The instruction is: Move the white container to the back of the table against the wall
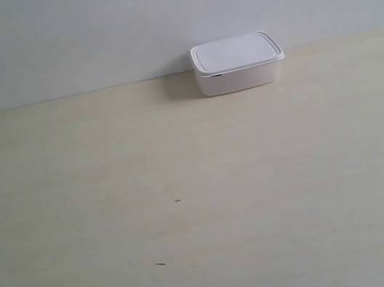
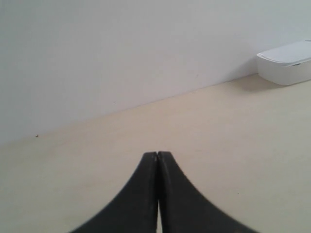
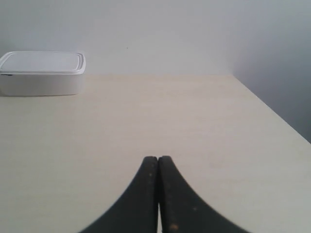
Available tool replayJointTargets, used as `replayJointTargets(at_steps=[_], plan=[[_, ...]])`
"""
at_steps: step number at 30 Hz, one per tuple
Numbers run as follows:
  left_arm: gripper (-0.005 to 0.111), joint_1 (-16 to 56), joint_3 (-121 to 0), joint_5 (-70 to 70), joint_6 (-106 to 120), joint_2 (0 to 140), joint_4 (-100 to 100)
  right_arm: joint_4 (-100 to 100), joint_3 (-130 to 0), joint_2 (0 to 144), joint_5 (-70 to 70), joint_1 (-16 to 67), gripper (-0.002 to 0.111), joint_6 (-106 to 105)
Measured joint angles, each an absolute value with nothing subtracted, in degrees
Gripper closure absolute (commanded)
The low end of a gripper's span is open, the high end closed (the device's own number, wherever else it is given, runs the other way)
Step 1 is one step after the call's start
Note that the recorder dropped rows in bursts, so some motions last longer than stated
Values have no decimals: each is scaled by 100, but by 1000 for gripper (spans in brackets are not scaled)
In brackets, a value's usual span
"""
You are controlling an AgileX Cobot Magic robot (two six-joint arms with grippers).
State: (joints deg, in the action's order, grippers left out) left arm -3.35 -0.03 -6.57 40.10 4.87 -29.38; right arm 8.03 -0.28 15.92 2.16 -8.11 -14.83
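Nearest lens: left hand (image 2: 158,155) and right hand (image 3: 158,158), both clenched tip to tip, grasping nothing, high over tabletop (image 1: 197,260). Well apart from white container (image 1: 236,79), likely because nothing left to carry. Container at 1 o'clock in exterior view, upright, lid (image 1: 235,51) on, rear side at wall (image 1: 85,36), seemingly touching. Placement judged done; flush contact not certain.

Bright, flat, diffuse light in all views; washed out, low contrast, slightly grainy. In the exterior view a soft, faint shadow sits beside the white container (image 1: 237,62) on the table (image 1: 185,189) and wall (image 1: 85,36). In the right wrist view the surface past the table's side edge is darker grey. The left gripper (image 2: 158,154) and right gripper (image 3: 158,158) are near-black and soft-edged close to the lens.
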Motion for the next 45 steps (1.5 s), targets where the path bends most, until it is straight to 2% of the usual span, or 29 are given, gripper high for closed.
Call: replayJointTargets(at_steps=[17,29,45], plan=[[107,-335,-3,-980,4010,438,-2917,803,-28,1360,200,-811,108,-1483],[107,-335,-3,-2098,4010,438,-2917,803,-28,1348,200,-811,108,-1483],[107,-335,-3,-2133,4010,438,-2917,803,-28,1348,200,-811,108,-1483]])
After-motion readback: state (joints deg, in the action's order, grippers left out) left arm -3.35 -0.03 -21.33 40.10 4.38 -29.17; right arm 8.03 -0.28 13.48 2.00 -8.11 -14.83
